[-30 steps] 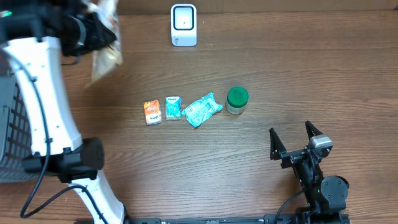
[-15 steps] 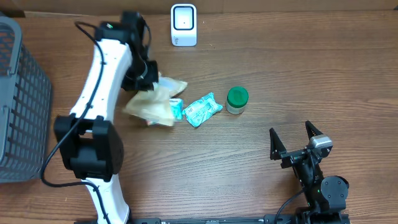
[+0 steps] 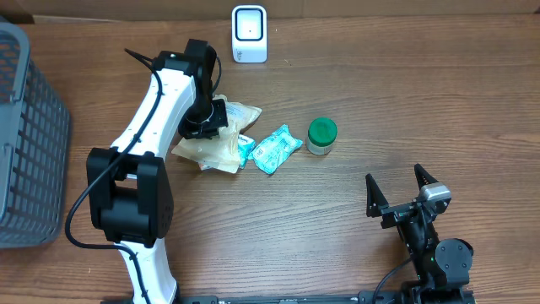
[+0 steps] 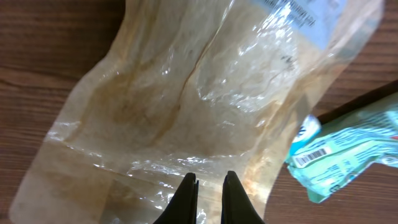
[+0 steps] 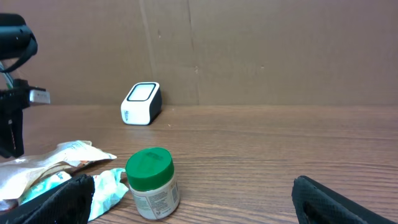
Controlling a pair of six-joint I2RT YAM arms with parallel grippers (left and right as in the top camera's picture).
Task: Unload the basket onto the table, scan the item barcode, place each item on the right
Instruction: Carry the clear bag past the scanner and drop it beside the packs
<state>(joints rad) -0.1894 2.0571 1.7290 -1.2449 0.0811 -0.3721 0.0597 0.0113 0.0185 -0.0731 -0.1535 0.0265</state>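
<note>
A clear crinkled bag (image 3: 221,139) with pale contents lies on the table over the left end of the row of items. My left gripper (image 3: 211,118) is shut on its film; in the left wrist view the two black fingers (image 4: 188,193) pinch the bag (image 4: 186,93) near its lower edge. A white barcode label (image 4: 305,15) shows at the bag's far end. The white scanner (image 3: 249,34) stands at the table's back edge. My right gripper (image 3: 401,190) rests open near the front right, holding nothing.
A teal packet (image 3: 276,149) and a green-lidded jar (image 3: 321,135) lie right of the bag. A grey mesh basket (image 3: 25,127) stands at the far left. A cardboard wall (image 5: 249,50) rises behind the scanner (image 5: 142,102).
My left arm swung from the far left over to the row of items, bringing the bag down onto the small packets. The right arm has not moved.
</note>
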